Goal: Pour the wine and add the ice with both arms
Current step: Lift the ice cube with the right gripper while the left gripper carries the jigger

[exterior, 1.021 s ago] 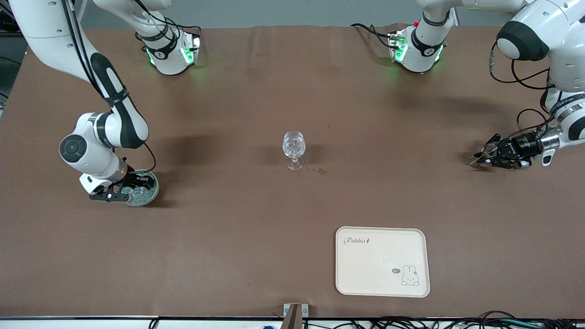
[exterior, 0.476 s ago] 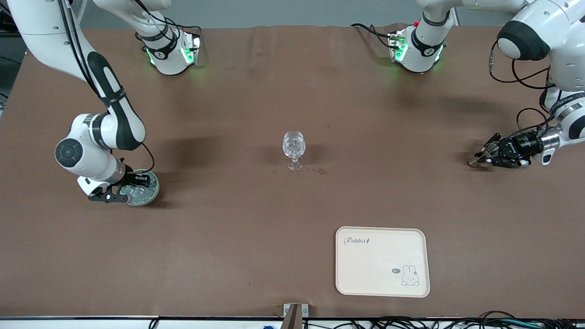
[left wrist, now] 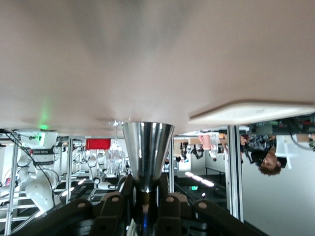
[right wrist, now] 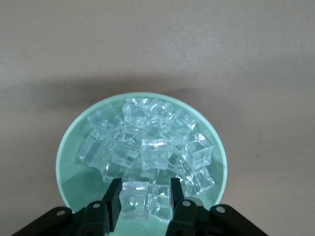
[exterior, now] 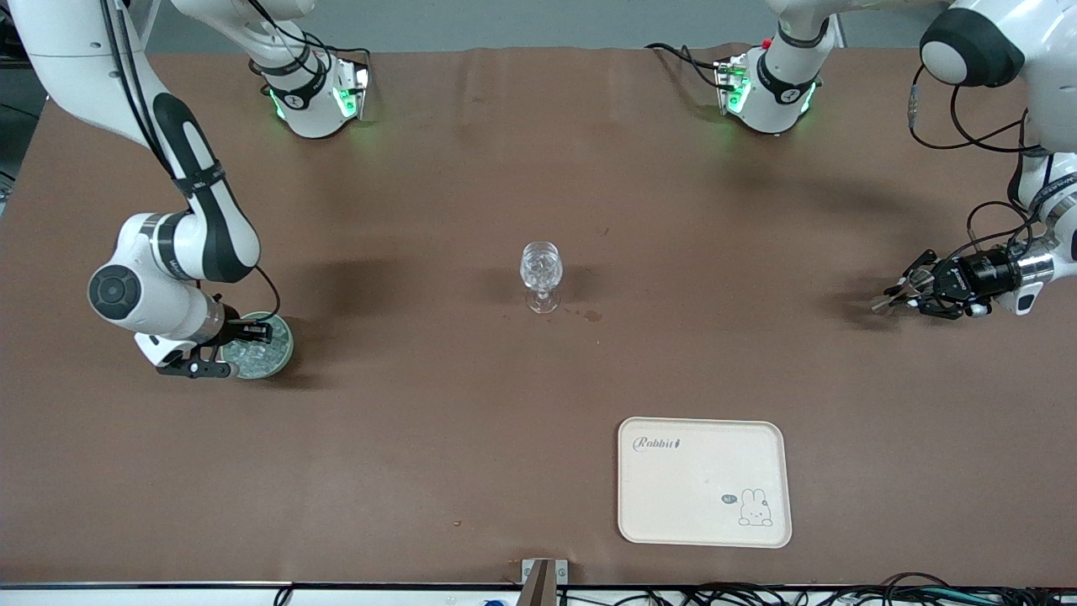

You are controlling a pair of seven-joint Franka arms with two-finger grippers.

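Observation:
A clear stemmed glass point(exterior: 540, 269) stands at the table's middle; it also shows in the left wrist view point(left wrist: 114, 160). A pale green bowl point(exterior: 281, 353) holds the ice point(exterior: 255, 357), several clear cubes, toward the right arm's end. My right gripper point(exterior: 247, 335) hangs low over the bowl. In the right wrist view it point(right wrist: 146, 191) is closed on two cubes of the ice point(right wrist: 154, 152) inside the bowl point(right wrist: 66, 147). My left gripper point(exterior: 909, 294) is shut on a small steel cup point(exterior: 885, 301) lying sideways, low over the table at the left arm's end. The cup point(left wrist: 147, 147) sits between its fingers point(left wrist: 146, 189).
A cream tray point(exterior: 703, 481) with a rabbit print lies nearer the front camera than the glass; its edge shows in the left wrist view point(left wrist: 251, 110). A small wet spot point(exterior: 592, 316) marks the brown table cover beside the glass.
My left gripper has carried the steel cup a little toward the left arm's end of the table. My right arm has risen slightly, its gripper still over the bowl.

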